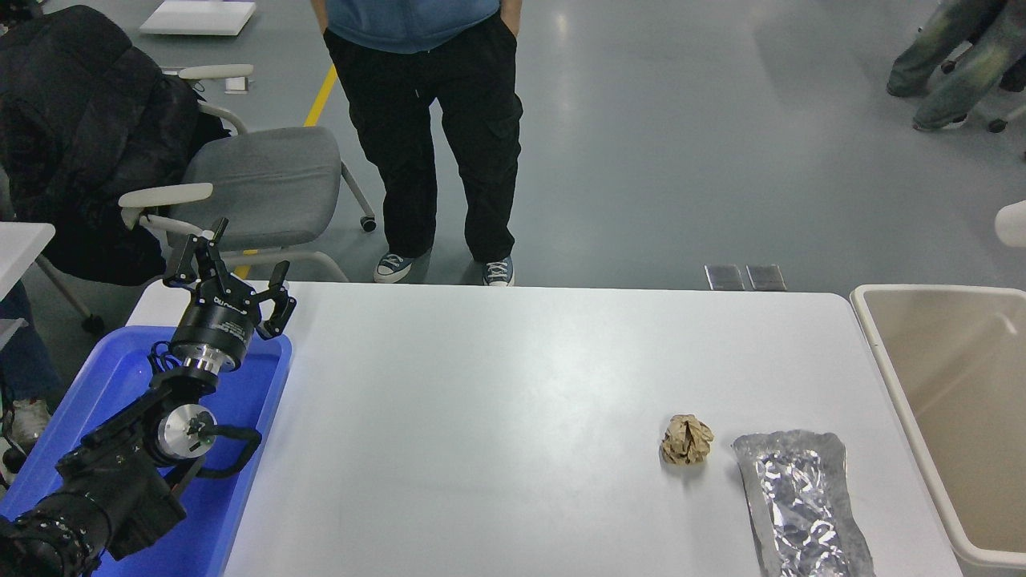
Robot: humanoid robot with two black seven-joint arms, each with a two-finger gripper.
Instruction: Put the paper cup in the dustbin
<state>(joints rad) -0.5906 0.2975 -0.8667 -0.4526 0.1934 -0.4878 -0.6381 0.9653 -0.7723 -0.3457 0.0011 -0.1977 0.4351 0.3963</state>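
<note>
Only the cream-white base end of the paper cup shows, at the picture's right edge, in the air above and behind the dustbin. The dustbin is a beige rectangular bin standing off the table's right end, its inside bare where visible. My right gripper is out of view past the right edge. My left gripper is parked open over the far end of the blue tray at the lower left.
A crumpled brown paper ball and a crinkled silver foil bag lie on the white table at the front right. A blue tray sits at the left. A person stands at the far side, beside a chair.
</note>
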